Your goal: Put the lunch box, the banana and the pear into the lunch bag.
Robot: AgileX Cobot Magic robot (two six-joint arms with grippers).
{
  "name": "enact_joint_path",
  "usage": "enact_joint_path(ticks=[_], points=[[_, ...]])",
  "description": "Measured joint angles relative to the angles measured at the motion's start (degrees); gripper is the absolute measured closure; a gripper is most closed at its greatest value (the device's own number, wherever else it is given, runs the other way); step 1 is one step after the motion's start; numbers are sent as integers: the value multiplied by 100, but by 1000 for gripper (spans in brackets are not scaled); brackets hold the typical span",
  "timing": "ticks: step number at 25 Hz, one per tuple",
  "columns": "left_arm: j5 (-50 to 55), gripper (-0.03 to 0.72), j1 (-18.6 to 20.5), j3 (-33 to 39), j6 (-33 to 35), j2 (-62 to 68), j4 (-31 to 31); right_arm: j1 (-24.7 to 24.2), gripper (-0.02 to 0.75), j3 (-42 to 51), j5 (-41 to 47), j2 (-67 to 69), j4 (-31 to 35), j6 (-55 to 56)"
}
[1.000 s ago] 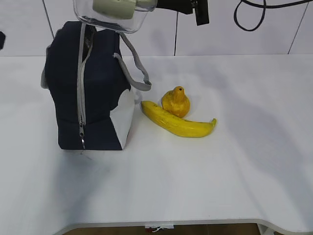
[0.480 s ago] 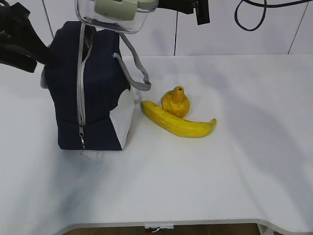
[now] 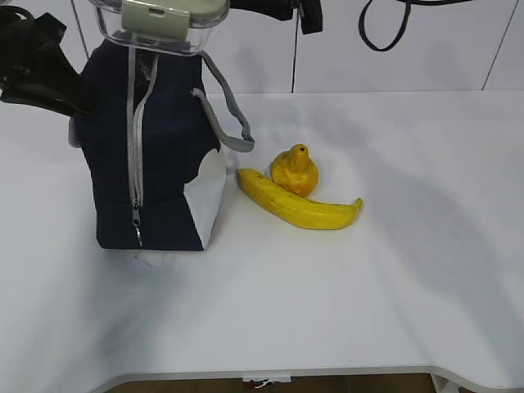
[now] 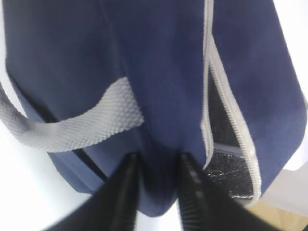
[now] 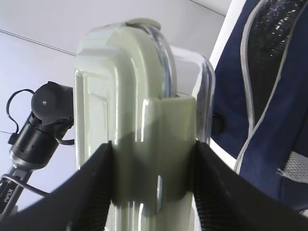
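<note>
One boxy navy fabric lunch bag (image 3: 151,155)

In the exterior view the top edge cuts off the lunch box (image 3: 160,24), so the right gripper holding it shows only partly there. The left arm (image 3: 37,65) runs off the left edge, its gripper at the upper left side of the lunch bag (image 3: 147,147). The left wrist view is blurred: the fingers (image 4: 122,192) close against the bag's navy fabric, but whether they pinch it cannot be told. The pear (image 3: 295,169) partly hides behind the banana (image 3: 299,205).
</note>
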Motion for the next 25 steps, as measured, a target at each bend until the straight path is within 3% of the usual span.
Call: enact_joint_path(ticks=[2,4,14,25], points=[[-40,636,0,0,26,0,0,95,352,0,-145,26,0,-65],[-52,682,0,0,39,0,0,170,352,0,-266,88,36,-106],[110,692,0,0,49,0,0,217,352,0,-875,512,148,-165],[187,692,13,-28,51,0,142,230,352,0,-1263,844,922,-205]])
